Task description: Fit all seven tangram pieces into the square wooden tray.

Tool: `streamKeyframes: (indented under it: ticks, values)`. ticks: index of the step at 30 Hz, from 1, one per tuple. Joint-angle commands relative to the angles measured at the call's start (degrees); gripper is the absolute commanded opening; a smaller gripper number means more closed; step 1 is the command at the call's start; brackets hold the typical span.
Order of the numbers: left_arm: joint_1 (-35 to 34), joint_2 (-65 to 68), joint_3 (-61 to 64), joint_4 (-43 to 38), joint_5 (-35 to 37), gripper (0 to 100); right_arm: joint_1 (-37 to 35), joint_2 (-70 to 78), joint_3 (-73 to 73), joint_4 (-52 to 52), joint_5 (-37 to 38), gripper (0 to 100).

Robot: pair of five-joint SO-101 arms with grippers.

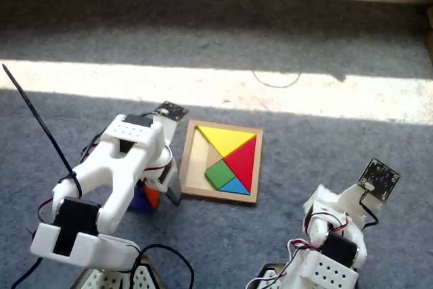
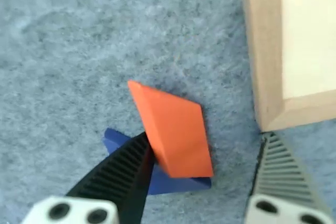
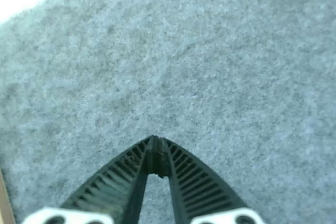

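Your left claw (image 2: 209,139) is released, its 2 fingers spread wide just above the carpet (image 2: 79,35). The orange piece (image 2: 173,129) sits between them, tilted. It is pressed against the black finger (image 2: 128,174) and clear of the grey finger (image 2: 281,177). Under it lies the dark blue piece (image 2: 113,139), which pokes out on the black finger's side and beneath the orange piece's near edge. The square wooden tray (image 2: 265,51) lies just beyond the grey finger, with its corner almost at the fingertip. Inside the tray you have 4 coloured pieces packed together on the side away from this claw: yellow (image 1: 226,140), red (image 1: 242,160), green (image 1: 218,174) and light blue (image 1: 235,185). The floor nearest the claw is bare wood. Your right claw (image 3: 156,156) is clenched on nothing, tips together, with carpet under it, well apart from the tray.
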Motion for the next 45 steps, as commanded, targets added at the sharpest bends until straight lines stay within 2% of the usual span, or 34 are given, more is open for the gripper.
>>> streamKeyframes:
  ticks: [1,7,14,19,23,27,31,38,45]
  values:
    - [-1.7,-0.4,-1.0,0.5,-3.8,23,-0.7,-0.5,0.7,-1.2,-0.4,0.5]
    - [-5.2,-0.9,-2.6,1.7,-4.7,22,-0.7,-0.5,0.7,-1.2,-0.4,0.5]
    - [-5.8,-0.8,-12.2,10.7,-4.7,29,-0.7,-0.5,0.7,-1.2,-0.4,0.5]
    - [-2.8,-0.1,-11.0,10.0,-4.4,29,-0.7,-0.5,0.7,-1.2,-0.4,0.5]
    - [-1.8,-0.1,-6.7,4.6,-0.4,29,-0.7,-0.5,0.7,-1.2,-0.3,0.5]
    - [-1.6,-0.1,-2.2,-0.2,-0.1,27,-0.7,-0.5,0.7,-1.2,-0.3,0.5]
    - [-1.8,-0.1,-1.5,-0.4,-0.4,21,-0.7,-0.4,0.7,-1.2,-0.3,0.5]
    - [-1.7,-0.1,-0.4,-0.6,-0.4,20,-0.7,-0.4,0.7,-1.2,-0.3,0.5]
    - [-0.8,-2.2,-2.9,-0.1,-0.4,12,-0.7,-0.4,2.2,-1.5,-0.3,0.5]
